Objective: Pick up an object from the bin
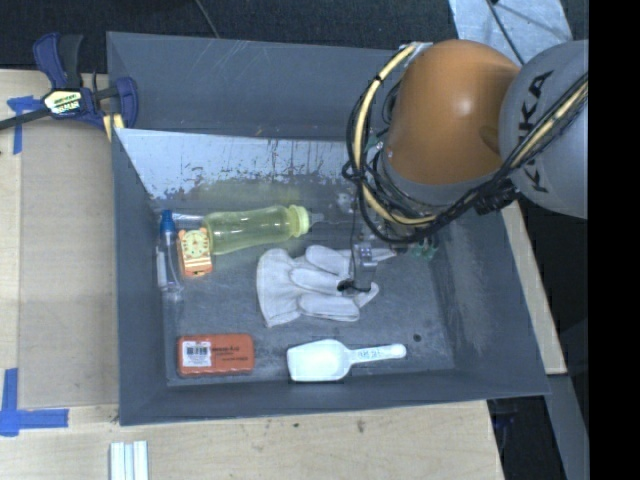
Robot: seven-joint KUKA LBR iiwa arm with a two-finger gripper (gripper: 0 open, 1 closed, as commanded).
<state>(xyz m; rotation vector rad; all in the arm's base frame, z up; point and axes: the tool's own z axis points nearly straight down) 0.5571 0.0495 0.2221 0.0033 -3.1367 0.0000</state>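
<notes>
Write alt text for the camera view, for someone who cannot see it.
A robot arm's gripper hangs at one end of a white glove in the middle of a grey bin. Around the glove lie a yellow bottle, a white scoop and an orange block.

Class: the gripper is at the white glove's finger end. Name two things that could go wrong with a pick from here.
The gripper is over the finger end of the limp white glove, so it may catch only a fold that slips out on lifting. A dangling glove might also brush the white scoop or yellow bottle nearby.
</notes>
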